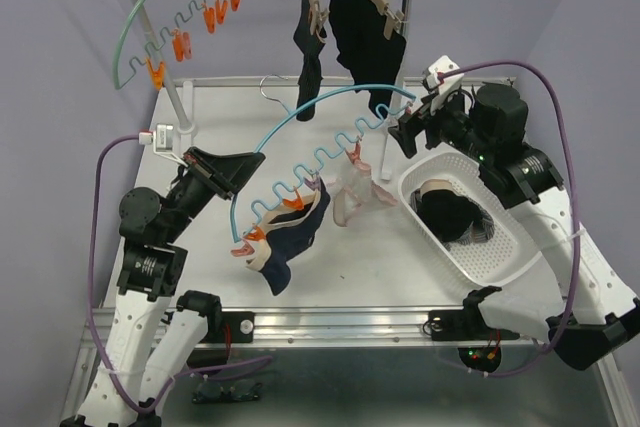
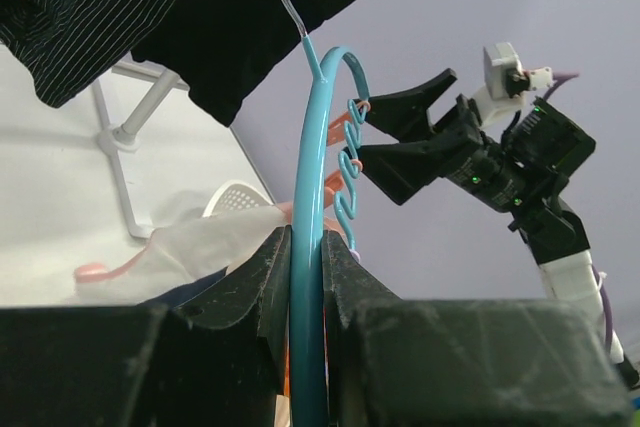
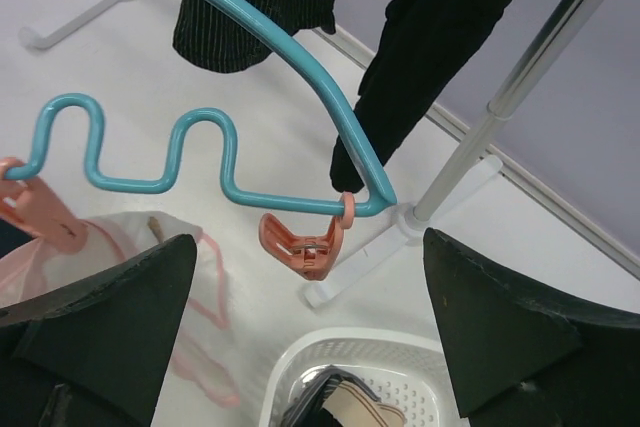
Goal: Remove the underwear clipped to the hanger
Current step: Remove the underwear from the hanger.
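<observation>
While pale garment (image 1: 352, 197) hangs on hanger (image 3: 290, 47), basket (image 1: 495, 259) holds black underwear (image 1: 448, 212).

I can read no writing in any of my three views: no word, label, brand, number or sign is legible.
</observation>
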Available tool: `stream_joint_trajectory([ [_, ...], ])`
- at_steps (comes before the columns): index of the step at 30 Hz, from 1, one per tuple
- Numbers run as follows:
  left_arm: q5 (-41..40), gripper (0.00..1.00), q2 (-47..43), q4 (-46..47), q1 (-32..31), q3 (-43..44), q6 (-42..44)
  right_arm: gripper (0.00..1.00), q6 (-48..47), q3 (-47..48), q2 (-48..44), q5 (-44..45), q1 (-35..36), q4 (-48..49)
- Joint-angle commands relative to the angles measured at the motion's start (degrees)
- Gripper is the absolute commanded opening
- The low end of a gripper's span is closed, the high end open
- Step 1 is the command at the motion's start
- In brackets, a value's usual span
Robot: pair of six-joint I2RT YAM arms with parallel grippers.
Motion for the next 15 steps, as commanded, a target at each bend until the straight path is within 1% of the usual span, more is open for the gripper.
stream_joint_trajectory([
  [1, -0.7, 0.0, -1.1, 6.7, -0.2, -0.2, 0.1, 1.0, -1.2, -2.2, -3.6, -2.1, -0.9, 0.7],
  [3, -1.0, 0.0, -1.2, 6.9, -0.2, -0.3, 0.3, 1.0, -1.1, -3.2, -4.8, -5.1, -1.3, 0.1],
  [4, -1.1, 0.0, -1.2, 7.3, -0.2, -0.8, 0.1, 1.0, -2.0, -4.8, -6.0, -10.4, -1.5, -0.7],
  [7, -0.7, 0.0, -0.8, 8.6, -0.1, -1.3, -0.6, 1.0, -2.9, -7.0, -7.3, -19.6, -2.2, -2.6],
  [8, -0.5, 0.0, -0.5, 8.7, -0.1, -1.3, -0.7, 1.0, -2.9, -8.0, -7.4, -24.8, -2.3, -2.9],
  [10, -0.5, 0.0, -0.3, 9.4, -0.2, -1.4, -1.1, 1.0, -2.1, -9.1, -6.9, -30.0, -2.6, -2.9],
  [15, -0.5, 0.0, 0.3, 10.8, -0.2, -1.8, -2.0, 1.0, -0.8, -8.1, -4.6, -32.9, -2.6, -2.8],
])
